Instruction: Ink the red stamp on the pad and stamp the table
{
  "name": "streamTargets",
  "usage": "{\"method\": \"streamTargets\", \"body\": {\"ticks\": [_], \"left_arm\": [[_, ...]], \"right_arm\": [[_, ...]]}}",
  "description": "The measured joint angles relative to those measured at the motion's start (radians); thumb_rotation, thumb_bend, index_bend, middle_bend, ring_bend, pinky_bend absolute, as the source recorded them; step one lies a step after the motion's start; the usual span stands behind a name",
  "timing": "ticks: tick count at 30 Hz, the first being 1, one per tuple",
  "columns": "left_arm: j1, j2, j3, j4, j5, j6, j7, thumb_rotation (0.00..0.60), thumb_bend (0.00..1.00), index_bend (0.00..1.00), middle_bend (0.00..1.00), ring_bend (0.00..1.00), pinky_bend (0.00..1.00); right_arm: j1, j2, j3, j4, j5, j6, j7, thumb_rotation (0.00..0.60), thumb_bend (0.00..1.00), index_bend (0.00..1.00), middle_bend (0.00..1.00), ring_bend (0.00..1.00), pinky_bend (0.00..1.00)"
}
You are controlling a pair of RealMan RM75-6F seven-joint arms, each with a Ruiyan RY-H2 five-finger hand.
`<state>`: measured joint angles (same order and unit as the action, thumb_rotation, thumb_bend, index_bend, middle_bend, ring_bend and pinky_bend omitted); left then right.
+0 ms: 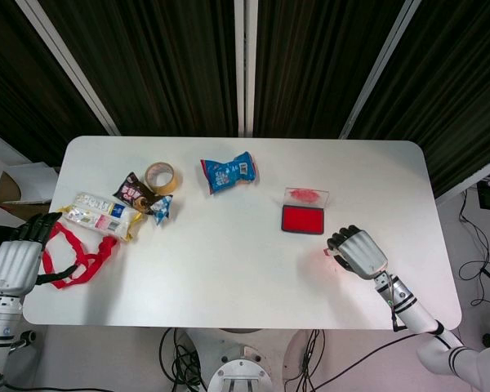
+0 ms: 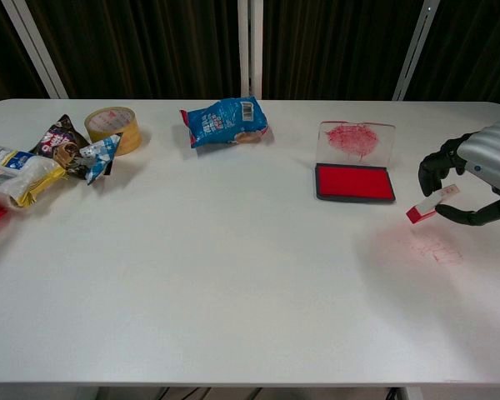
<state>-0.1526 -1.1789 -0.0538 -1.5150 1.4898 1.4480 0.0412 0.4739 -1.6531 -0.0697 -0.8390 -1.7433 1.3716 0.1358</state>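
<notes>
My right hand (image 2: 477, 175) holds the small red stamp (image 2: 427, 206) tilted in the air at the table's right side, its red face toward the left. Under it a faint pink print (image 2: 437, 248) marks the white table (image 2: 233, 275). The open ink pad (image 2: 354, 182), with its ink-smeared clear lid (image 2: 356, 139) lying behind, is to the left of the hand. In the head view the right hand (image 1: 358, 251) covers most of the stamp, just below the ink pad (image 1: 303, 219). My left hand (image 1: 18, 257) hangs at the table's left edge, holding nothing.
Snack packets (image 2: 71, 154), a roll of tape (image 2: 115, 127) and a blue bag (image 2: 225, 122) lie along the far left and middle. A red strap (image 1: 75, 255) lies near the left hand, beside a white-yellow packet (image 1: 102, 214).
</notes>
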Motion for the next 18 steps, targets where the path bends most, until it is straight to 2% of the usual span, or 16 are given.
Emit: {"method": "streamTargets", "body": {"ticks": [3,5,12,18], "left_arm": [[0.000,0.001,0.000,0.000,-0.001,-0.001,-0.002,0.474,0.03,0.09,0.12,0.11,0.25],[-0.001,0.002,0.000,0.001,-0.002,-0.003,-0.004,0.472,0.03,0.09,0.12,0.11,0.25],[-0.006,0.003,0.000,0.004,-0.004,-0.014,-0.013,0.475,0.03,0.09,0.12,0.11,0.25],[-0.008,-0.001,-0.001,0.016,-0.008,-0.020,-0.024,0.476,0.03,0.09,0.12,0.11,0.25]], "right_arm": [[0.006,0.009,0.006,-0.014,0.003,0.000,-0.001,0.600,0.36,0.62,0.52,0.68,0.87],[0.012,0.016,0.010,-0.026,0.006,-0.006,-0.002,0.600,0.36,0.62,0.53,0.70,0.90],[0.056,0.050,0.035,-0.102,0.044,-0.105,0.020,0.600,0.36,0.63,0.54,0.70,0.90],[0.127,0.100,0.104,-0.227,0.151,-0.276,0.018,0.600,0.36,0.64,0.54,0.72,0.90]]}}
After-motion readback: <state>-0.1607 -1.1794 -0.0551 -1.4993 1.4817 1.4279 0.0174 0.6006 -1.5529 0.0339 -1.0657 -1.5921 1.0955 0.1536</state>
